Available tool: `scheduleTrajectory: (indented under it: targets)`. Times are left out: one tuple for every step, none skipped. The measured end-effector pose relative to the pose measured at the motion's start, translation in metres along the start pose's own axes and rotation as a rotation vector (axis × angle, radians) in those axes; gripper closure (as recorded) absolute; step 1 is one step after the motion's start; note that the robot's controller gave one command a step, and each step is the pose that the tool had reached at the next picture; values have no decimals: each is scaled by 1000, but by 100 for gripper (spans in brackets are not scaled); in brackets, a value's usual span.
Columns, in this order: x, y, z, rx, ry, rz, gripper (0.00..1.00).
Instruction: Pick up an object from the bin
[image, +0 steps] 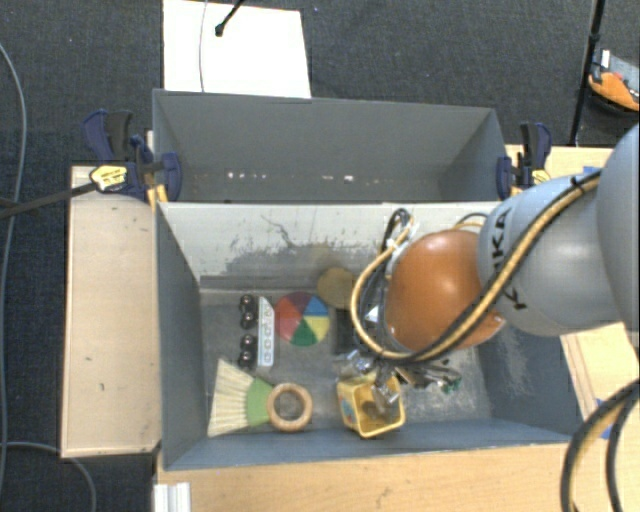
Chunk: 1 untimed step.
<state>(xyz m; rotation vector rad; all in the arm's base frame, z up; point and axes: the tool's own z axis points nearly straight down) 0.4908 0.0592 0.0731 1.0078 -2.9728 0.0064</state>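
- Nearest to us, along the front wall of the grey metal bin (180, 330), a small fan-shaped brush (232, 398) with pale bristles and a green base lies at the left.
- Just beside the brush's green end sits a tan roll of tape (274, 405), lying flat with its hole facing up.
- To the right of the roll, close to the front wall, we see a small yellow boxy thing (366, 420) (perhaps a toy cup; its exact kind is hard to make out).
- The pincer (375, 392) is down directly over this yellow thing and seems to touch its top. We cannot tell whether the pincer is spread, pressed together or pinching the thing.
- A little to the right of the pincer, a small green scrap (447, 381) lies on the bin floor.
- Above the pincer bulges the arm's rounded orange cover (440, 290), with looped cables around it; the grey arm (570, 260) reaches in from the right.
- Farther back, at mid floor, a round disc (303, 320) in red, yellow, green and blue lies beside a white strip (266, 333) with small black pieces (246, 310) on its left.
- Farther still, near the back slope, a tan round thing (337, 285) rests partly behind the cables.
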Motion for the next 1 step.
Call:
scheduleTrajectory:
  targets:
    - [2, -14, -123, 0, -2, -6, 100]
